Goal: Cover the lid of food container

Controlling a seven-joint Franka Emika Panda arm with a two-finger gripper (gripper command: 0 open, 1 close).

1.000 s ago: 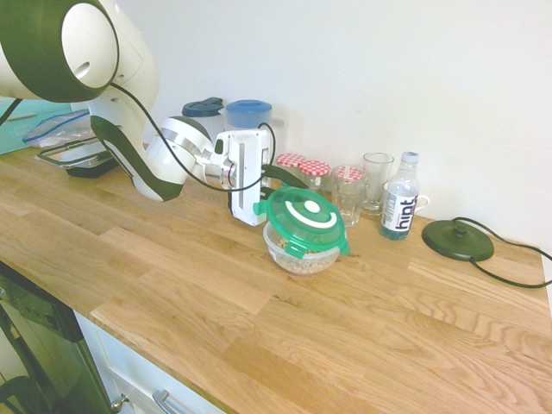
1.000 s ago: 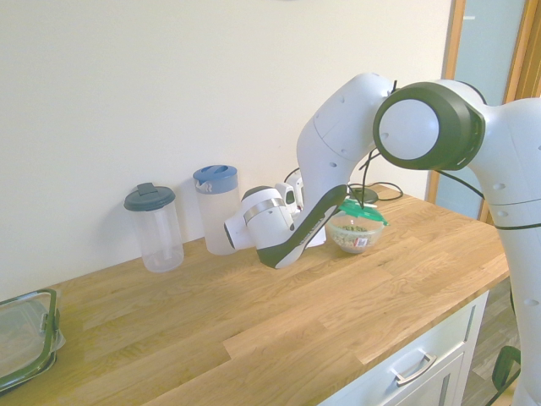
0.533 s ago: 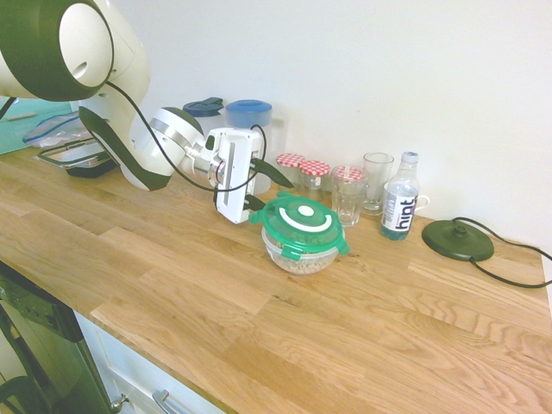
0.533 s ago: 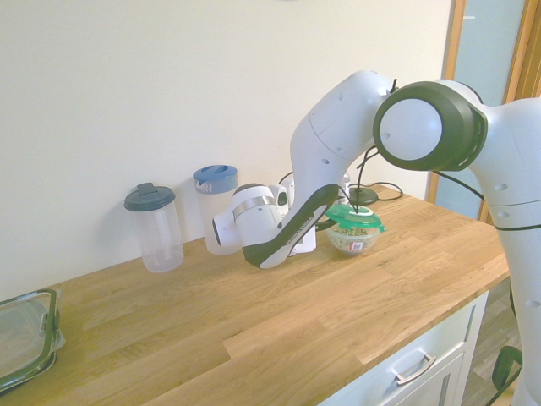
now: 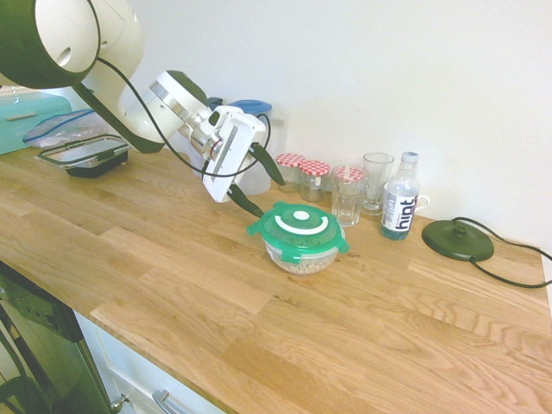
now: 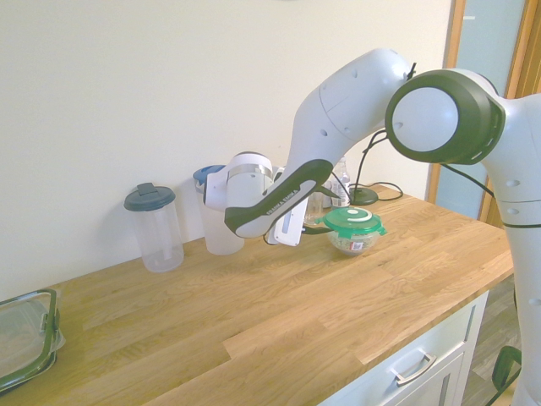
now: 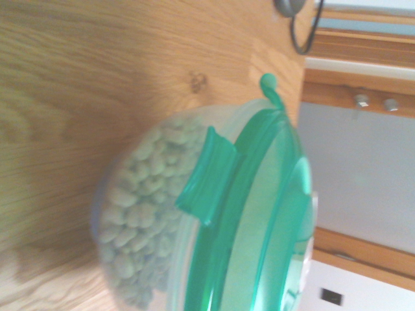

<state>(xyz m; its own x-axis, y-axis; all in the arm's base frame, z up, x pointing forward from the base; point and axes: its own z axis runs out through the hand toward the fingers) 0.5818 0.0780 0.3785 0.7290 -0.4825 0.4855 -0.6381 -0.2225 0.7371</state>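
Note:
The round green lid (image 5: 299, 226) with its white ring mark lies flat on top of the food container (image 5: 302, 256), a small clear tub of tan pieces on the wooden counter. My gripper (image 5: 257, 185) hangs just left of and slightly above them, open, fingers spread apart with nothing between them and clear of the lid. In the second exterior view the lid (image 6: 353, 220) caps the tub (image 6: 353, 242), with the gripper (image 6: 319, 216) beside it. The wrist view shows the lid (image 7: 259, 220), one clip tab sticking out, over the filled tub (image 7: 139, 214).
Behind the tub stand red-checked jars (image 5: 315, 172), two glasses (image 5: 377, 179), a water bottle (image 5: 399, 205) and a black round base (image 5: 457, 240) with its cord. Two lidded pitchers (image 6: 152, 227) (image 6: 211, 233) stand by the wall. A rectangular black-rimmed container (image 5: 86, 155) sits far left.
The gripper opened and let go of the lid, which dropped from tilted to flat on the container. The hand then drew back, away from the tub.

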